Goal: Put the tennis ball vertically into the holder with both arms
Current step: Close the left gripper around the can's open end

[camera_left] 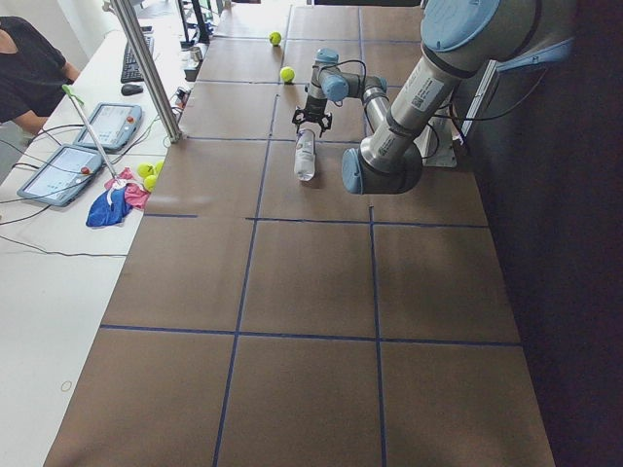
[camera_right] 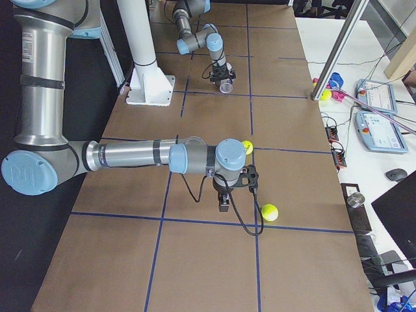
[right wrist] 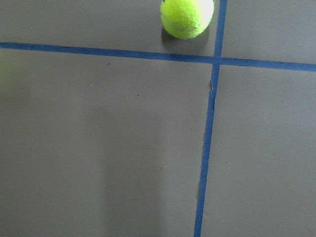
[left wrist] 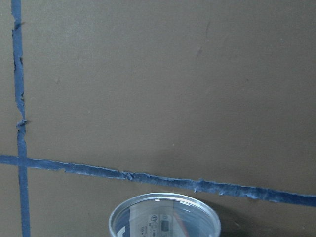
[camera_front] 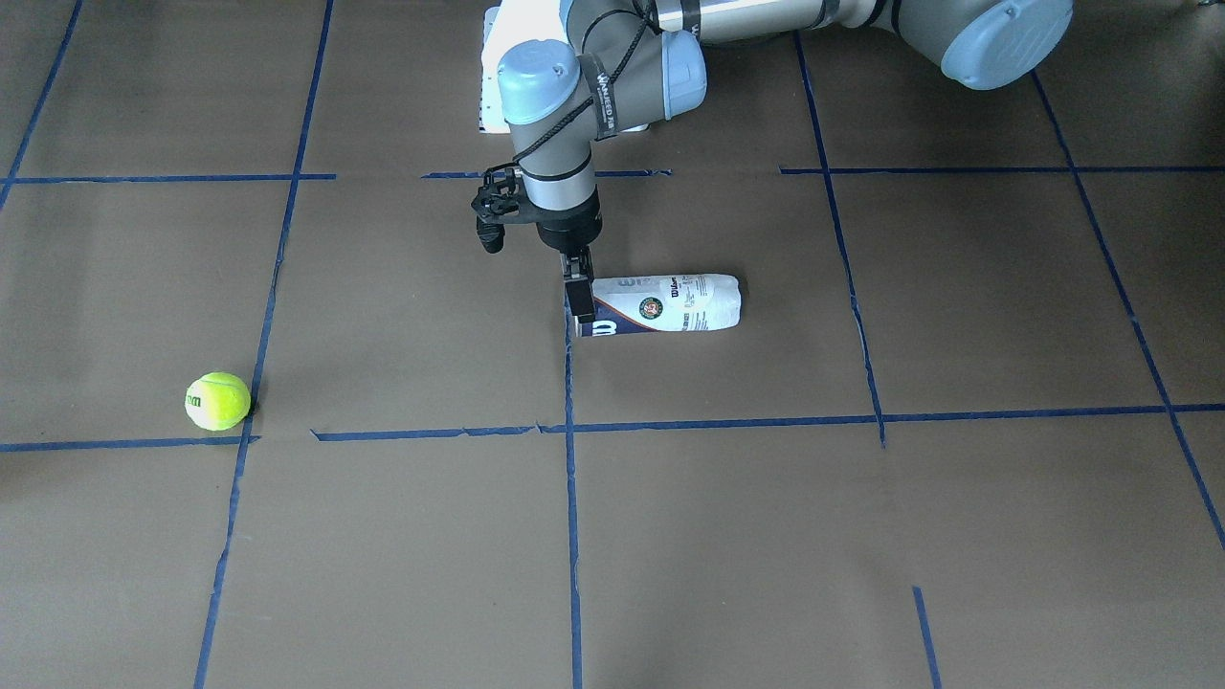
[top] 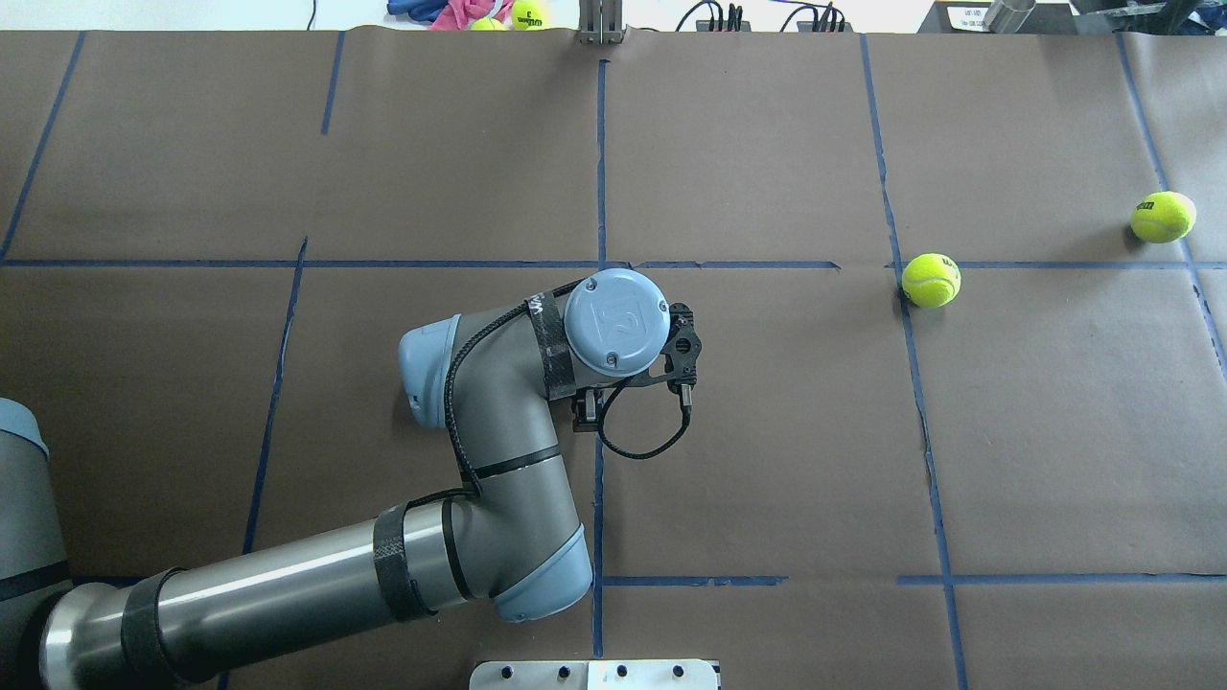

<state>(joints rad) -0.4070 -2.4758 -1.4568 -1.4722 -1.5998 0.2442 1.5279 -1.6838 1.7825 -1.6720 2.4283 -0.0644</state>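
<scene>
Exterior front-facing view: the holder (camera_front: 670,303) lies on its side on the brown worktop (camera_front: 861,536). It sits near the middle of the worktop's length, toward the robot-side edge, in front of the white pedestal base (camera_right: 153,92). Its open mouth faces the worktop's right end. The left gripper (camera_front: 579,316) points straight down at that mouth, with one finger overlapping the rim. The jaws are parted, not clamped on the rim. The left wrist view shows the round rim end-on at its lower edge.

The tennis ball (camera_front: 217,401) rests on the worktop well apart from the holder, toward the right end, just beside a blue tape line (camera_front: 268,287). An outer ball (top: 1163,217) lies nearer the right end edge. The right gripper (camera_right: 223,207) hangs over the worktop near both balls, touching neither. Its state cannot be told.
</scene>
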